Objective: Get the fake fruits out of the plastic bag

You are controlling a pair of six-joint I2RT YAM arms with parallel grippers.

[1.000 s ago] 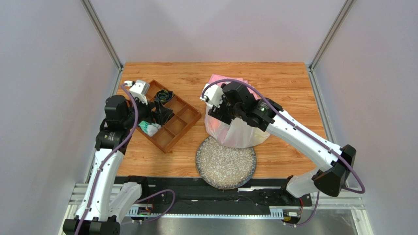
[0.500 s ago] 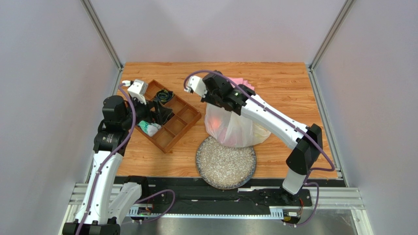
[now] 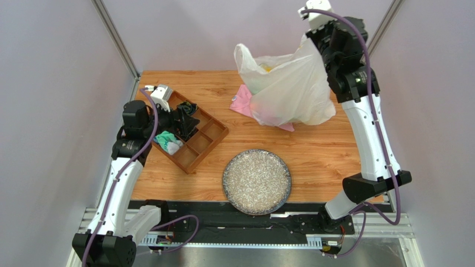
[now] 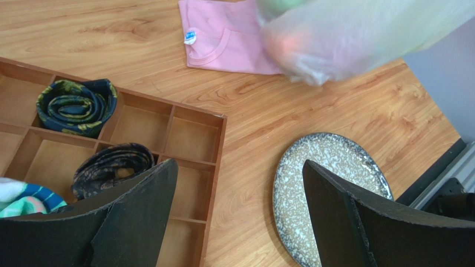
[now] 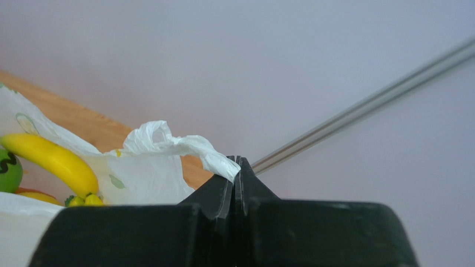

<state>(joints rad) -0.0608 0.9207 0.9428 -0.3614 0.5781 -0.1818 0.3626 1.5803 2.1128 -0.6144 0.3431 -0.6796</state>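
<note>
Right arm has swung up & back vs 0.5 s ago: the right gripper (image 3: pixel 310 40), then low over the bag just beyond the plate (image 3: pixel 257 181), is now high, far beyond the plate & to its right, w/ the plastic bag (image 3: pixel 290 89) hoisted along. Its fingers are clenched tight on a twisted bit of the bag's rim (clear in right wrist view).

Bag hangs in the air beyond the plate, mouth gaping left, belly sagging above the pink cloth (image 3: pixel 241 103). Visible fake fruits (image 3: pixel 266 68) are all inside it: a yellow banana (image 5: pixel 53 158) & a green round fruit (image 5: pixel 6 172) at the mouth, plus a reddish blur through the film lower down.

The left gripper (image 4: pixel 238 167) is spread wide, gripping nothing, over the wooden tray (image 3: pixel 213 132) left of the plate. A rolled dark cloth (image 4: pixel 77 107) sits in one tray compartment.
</note>
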